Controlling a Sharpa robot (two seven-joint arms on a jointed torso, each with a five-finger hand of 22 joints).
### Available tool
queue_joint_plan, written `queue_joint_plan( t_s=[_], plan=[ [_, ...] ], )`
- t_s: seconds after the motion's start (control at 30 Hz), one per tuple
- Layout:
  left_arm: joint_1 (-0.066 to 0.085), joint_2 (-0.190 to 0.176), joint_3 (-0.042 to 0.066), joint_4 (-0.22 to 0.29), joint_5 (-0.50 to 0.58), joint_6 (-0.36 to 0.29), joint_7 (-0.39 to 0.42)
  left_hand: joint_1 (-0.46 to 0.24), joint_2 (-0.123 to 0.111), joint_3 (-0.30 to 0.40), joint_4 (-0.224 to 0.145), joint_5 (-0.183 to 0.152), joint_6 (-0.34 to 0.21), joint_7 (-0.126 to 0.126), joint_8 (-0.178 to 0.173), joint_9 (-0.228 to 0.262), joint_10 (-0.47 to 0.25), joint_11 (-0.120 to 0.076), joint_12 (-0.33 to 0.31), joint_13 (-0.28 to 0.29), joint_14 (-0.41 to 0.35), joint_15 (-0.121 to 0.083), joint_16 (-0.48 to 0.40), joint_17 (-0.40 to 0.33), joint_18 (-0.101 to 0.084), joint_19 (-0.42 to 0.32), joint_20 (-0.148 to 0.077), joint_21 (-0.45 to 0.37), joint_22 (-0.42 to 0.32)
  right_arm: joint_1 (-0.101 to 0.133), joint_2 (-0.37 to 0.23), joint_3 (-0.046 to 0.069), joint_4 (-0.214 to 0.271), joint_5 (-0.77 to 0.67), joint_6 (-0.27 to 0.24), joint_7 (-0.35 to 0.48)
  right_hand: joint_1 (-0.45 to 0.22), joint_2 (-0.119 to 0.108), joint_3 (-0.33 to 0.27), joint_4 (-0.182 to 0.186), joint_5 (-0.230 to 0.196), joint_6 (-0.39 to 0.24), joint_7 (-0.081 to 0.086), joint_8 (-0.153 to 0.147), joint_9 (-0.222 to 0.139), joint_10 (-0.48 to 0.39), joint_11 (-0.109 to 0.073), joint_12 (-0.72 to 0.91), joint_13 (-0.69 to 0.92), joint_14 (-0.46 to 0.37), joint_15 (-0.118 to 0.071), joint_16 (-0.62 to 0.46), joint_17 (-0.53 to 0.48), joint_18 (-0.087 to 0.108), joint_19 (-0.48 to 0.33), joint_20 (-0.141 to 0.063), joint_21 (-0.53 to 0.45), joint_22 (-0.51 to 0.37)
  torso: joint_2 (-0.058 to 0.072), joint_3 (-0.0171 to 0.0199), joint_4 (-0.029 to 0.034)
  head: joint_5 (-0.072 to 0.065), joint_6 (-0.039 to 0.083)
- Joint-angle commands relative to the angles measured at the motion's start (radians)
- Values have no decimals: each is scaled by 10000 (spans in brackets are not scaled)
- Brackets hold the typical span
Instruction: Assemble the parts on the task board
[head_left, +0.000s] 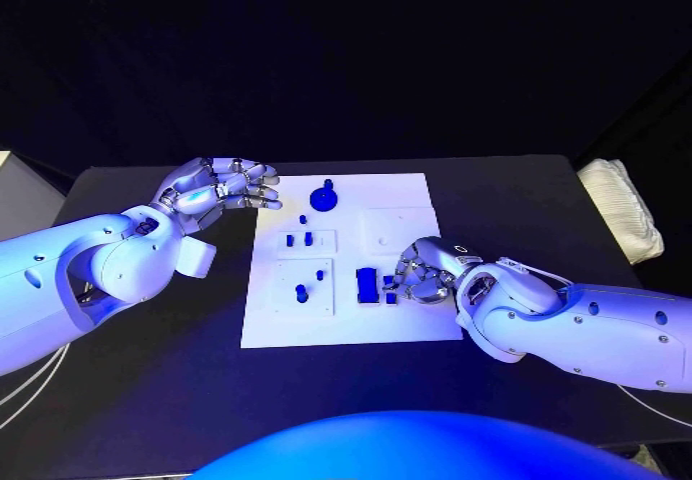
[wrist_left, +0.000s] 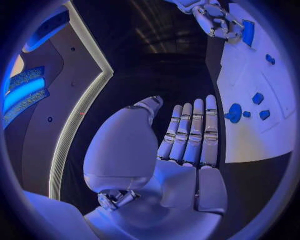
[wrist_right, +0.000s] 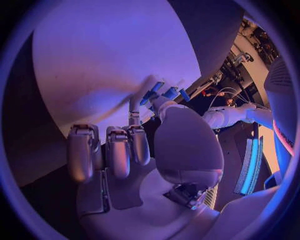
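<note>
The white task board (head_left: 346, 325) lies in the middle of the black table. Blue parts stand on it: a round one (head_left: 326, 198) at the far edge, a small pair (head_left: 299, 239), a peg (head_left: 302, 293) and a larger block (head_left: 366, 285). My right hand (head_left: 426, 272) is held over the board's right side. Its thumb and forefinger close on a small blue part (wrist_right: 164, 91) next to the block, and its other fingers are curled in. My left hand (head_left: 216, 190) hovers off the board's far-left corner, its fingers (wrist_left: 190, 132) straight and holding nothing.
A white padded object (head_left: 620, 205) lies at the table's right edge, and a pale box (head_left: 15, 195) stands off its left side. Bare black tabletop (head_left: 173, 400) runs in front of the board.
</note>
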Motion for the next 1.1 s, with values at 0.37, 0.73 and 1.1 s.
queue_joint_plan(
  t_s=[0.37, 0.73, 1.1],
  plan=[
    [2, 21, 4, -39, -41, 137, 53, 78, 57, -11, 71, 14, -45, 14, 68, -12, -52, -9, 48, -12, -62, -15, 58, 11, 120, 72, -24, -55, -9, -22, -312, -23, -56, 1945, -1103, 1728, -65, 52, -915, 639, 193, -693, 284, -422, -209, 357, 238, -982, 1760, 912, 152, -289, 2118, 155, 600, 72, -1326, 1988, -46, -31, -16, -17, 2],
    [3, 343, -14, -599, 172, -97, 378, 73, 48, -29, 100, 10, -55, 12, 65, -16, -57, -10, 55, -12, -66, -15, 59, 14, 119, 79, -22, -72, -19, 522, -522, 24, -901, 7948, -1313, 5274, 96, 193, -1917, 706, 1038, -1666, 725, -1197, -447, -102, 630, -1754, 1433, 790, 472, -613, 1686, 411, 279, 359, -2924, 1525, -309, -180, -41, -35, 124],
    [2, 1158, -33, -1953, 863, -588, 905, 160, 27, -34, 94, 15, -97, 10, 47, -31, 13, -26, 112, 1, -31, -31, 81, 29, 122, 100, -26, -105, -40, 1090, 229, 69, -2736, 10981, -520, 7074, 1058, 655, -2133, 656, 1093, -1917, 936, -1326, -353, -3203, 851, -7467, -1653, -845, 697, -4028, -1928, 1482, -1619, 613, -10731, -1474, -680, -354, -174, 75, 688]
  ],
)
